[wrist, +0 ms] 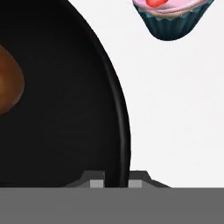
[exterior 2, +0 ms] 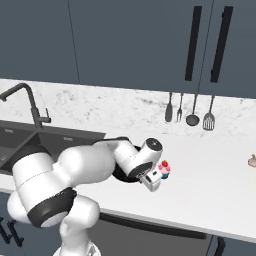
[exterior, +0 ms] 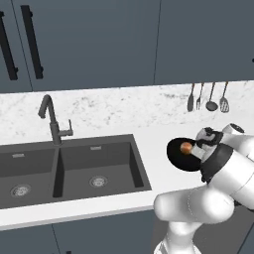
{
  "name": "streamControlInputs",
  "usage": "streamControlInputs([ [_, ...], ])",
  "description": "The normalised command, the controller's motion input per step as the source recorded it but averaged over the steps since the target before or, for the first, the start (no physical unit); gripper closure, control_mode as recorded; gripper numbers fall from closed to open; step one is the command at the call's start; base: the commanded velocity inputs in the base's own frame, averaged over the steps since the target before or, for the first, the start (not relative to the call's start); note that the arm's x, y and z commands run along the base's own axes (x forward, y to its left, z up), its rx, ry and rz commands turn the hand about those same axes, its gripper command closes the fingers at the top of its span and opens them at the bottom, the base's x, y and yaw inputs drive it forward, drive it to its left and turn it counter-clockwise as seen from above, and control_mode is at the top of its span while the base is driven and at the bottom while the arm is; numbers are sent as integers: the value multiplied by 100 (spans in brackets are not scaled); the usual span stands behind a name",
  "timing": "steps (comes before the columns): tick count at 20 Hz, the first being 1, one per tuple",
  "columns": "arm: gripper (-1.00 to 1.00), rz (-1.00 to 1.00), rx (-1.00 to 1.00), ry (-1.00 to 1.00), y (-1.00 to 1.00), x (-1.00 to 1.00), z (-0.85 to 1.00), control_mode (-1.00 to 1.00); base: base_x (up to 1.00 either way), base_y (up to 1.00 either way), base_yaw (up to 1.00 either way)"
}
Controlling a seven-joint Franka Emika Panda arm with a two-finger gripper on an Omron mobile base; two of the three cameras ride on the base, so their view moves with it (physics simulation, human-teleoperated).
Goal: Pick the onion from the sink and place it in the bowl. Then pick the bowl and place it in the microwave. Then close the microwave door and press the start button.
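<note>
One small orange-brown onion [exterior: 186, 147] already sits inside the wide black bowl [wrist: 65, 109] on the white counter [exterior 2: 215, 175], right of the dark double sink [exterior: 74, 168]. We see our gripper [wrist: 117, 183] with its fingertips narrowed astride the bowl's near rim, apparently pinching it for lifting toward the microwave. A pink-frosted cupcake [wrist: 170, 17] stands just beyond.

kitchen | sink [exterior: 74, 171] | faucet [exterior: 53, 120] | hanging utensils [exterior: 208, 97] | cabinets [exterior: 99, 39]

One bowl [wrist: 57, 87], one onion [exterior: 186, 147], one cupcake [wrist: 170, 17] and four hanging utensils [exterior 2: 192, 111] are showing; the sink [exterior: 74, 168] is offering two basins.
</note>
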Motion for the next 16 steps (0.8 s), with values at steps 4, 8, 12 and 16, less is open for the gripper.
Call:
streamControlInputs([
  [4,100,-6,-9,-27,38,-37,39,-100,0,0,0],
  [8,100,-9,-6,-15,32,-49,56,-100,0,0,0],
  [12,100,-13,-4,-1,23,-65,87,-100,0,0,0],
  [16,100,-13,-2,6,21,-64,100,-100,0,0,0],
])
